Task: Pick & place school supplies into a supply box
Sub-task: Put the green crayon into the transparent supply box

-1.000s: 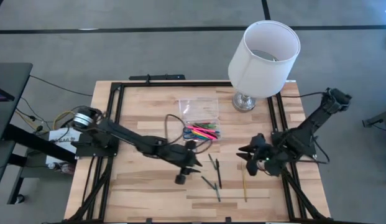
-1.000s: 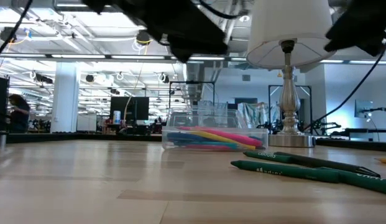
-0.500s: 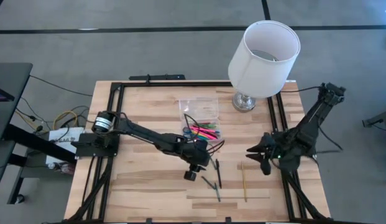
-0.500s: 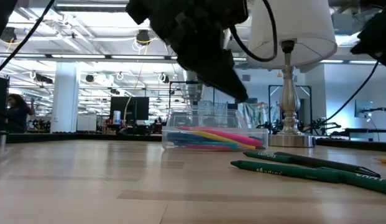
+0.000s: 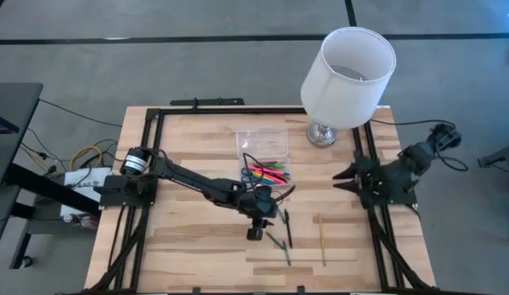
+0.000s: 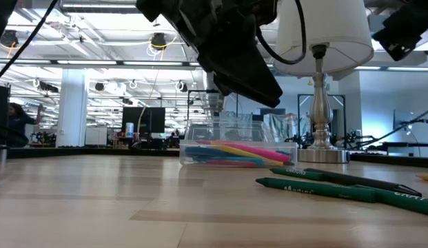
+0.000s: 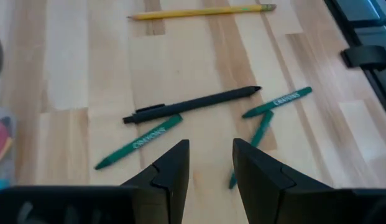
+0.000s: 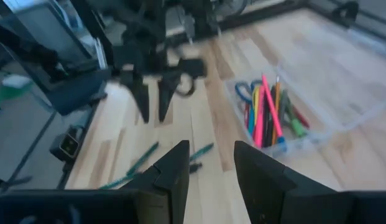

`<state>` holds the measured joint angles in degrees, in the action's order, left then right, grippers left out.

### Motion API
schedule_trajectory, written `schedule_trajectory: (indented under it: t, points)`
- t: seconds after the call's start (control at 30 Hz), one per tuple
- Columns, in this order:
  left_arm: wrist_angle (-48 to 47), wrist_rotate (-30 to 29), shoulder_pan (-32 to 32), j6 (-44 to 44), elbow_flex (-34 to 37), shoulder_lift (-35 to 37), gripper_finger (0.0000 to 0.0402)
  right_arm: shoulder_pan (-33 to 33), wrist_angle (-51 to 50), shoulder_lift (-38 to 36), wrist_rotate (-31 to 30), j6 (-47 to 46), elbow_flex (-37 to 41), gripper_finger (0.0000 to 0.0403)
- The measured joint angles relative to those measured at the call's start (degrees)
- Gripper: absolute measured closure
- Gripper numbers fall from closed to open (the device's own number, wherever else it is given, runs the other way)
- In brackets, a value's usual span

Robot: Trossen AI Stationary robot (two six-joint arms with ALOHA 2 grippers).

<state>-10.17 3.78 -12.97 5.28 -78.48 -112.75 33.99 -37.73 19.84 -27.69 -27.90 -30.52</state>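
High view: the left gripper (image 5: 256, 233) hovers at centre, jaws parted and empty, over loose green crayons (image 5: 278, 242); the supply box (image 5: 266, 173) sits just above. The right gripper (image 5: 346, 177), open, waits at the right edge.

Left wrist view: a black pen (image 7: 193, 104) lies mid-frame, light, stiff, likely to roll; pinch it mid-shaft.

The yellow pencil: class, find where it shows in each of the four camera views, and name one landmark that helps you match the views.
High view: yellow pencil lies near the table's front edge, right of the green crayons.
Low view: its tip just shows at the right edge.
Left wrist view: it lies beyond the black pen.
Right wrist view: not visible.
Shared landmark: the green crayons beside the pen.
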Motion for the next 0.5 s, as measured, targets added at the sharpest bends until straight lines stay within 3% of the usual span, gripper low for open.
schedule_trajectory:
  t: [0.27, 0.5]
  points:
    - [-1.50, -1.03, -1.27, -0.59, 0.00, 0.02, 0.0286, -14.00, -1.23, -6.44, 12.71, 7.12, 0.28, 0.0285]
    - [-1.66, 2.10, -1.27, -3.15, 0.02, -1.24, 0.0286, -22.59, 10.13, -6.63, 20.57, 6.29, 8.65, 0.0285]
